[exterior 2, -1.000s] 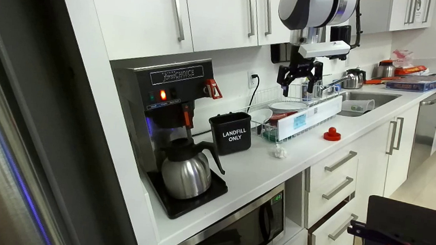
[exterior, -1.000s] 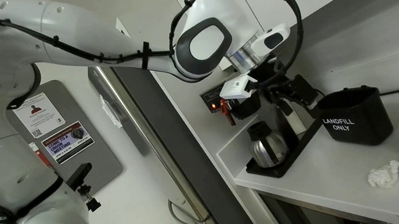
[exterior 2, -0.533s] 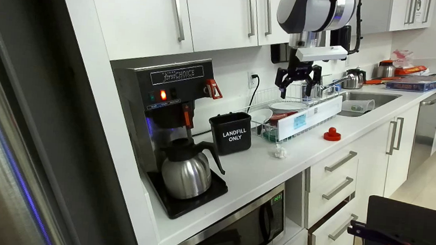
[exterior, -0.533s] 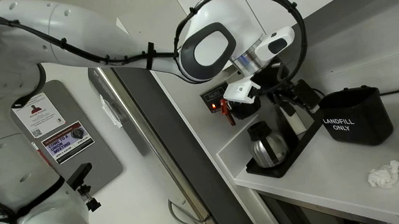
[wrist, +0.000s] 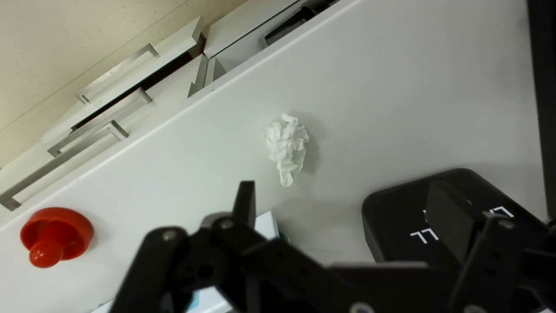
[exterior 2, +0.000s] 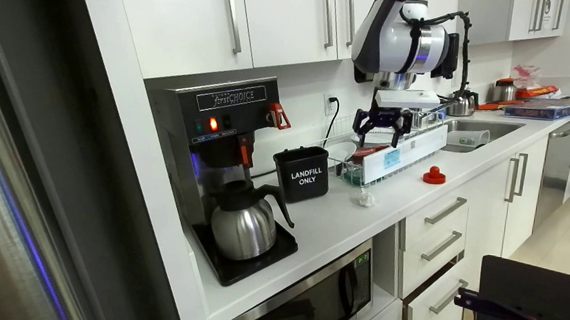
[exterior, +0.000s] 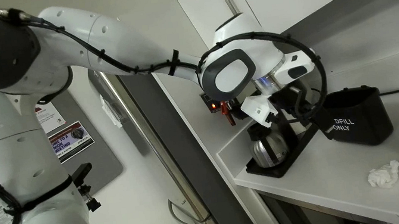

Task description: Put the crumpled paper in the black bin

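Note:
The crumpled paper (exterior: 383, 175) is a small white wad on the white counter; it also shows in an exterior view (exterior 2: 366, 198) and in the wrist view (wrist: 284, 148). The black bin (exterior 2: 309, 177) stands upright on the counter near the wall, with white lettering facing out; it also shows in an exterior view (exterior: 366, 123) and at the lower right of the wrist view (wrist: 399, 204). My gripper (exterior 2: 378, 138) is open and empty, pointing down, well above the counter. In the wrist view my gripper (wrist: 345, 195) has its jaws wide apart, with one finger overlapping the bin.
A coffee maker (exterior 2: 226, 119) with a steel carafe (exterior 2: 243, 228) stands beside the bin. A dish rack with a white front panel (exterior 2: 409, 153) is behind the paper. A red knobbed object (exterior 2: 434, 177) lies farther along the counter. The counter's front edge (wrist: 213, 89) runs near the paper.
My gripper has moved down toward the counter, faster in the last half second, staying open. In an exterior view it now covers part of the bin's lettering. The paper and bin have not moved.

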Action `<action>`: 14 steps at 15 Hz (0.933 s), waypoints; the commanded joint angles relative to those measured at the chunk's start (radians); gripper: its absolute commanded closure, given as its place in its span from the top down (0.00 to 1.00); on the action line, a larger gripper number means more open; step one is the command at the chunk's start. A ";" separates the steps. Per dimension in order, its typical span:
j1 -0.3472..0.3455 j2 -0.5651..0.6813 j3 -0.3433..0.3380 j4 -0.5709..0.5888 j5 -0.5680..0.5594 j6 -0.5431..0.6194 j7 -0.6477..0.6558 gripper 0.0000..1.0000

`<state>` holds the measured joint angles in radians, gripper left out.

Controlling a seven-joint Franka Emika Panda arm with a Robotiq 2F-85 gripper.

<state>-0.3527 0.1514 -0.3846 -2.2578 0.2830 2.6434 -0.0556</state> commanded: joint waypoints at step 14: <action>-0.101 0.476 0.108 0.331 0.021 0.147 0.112 1.00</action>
<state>-0.4346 0.5505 -0.2917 -2.0047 0.3210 2.7896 0.0071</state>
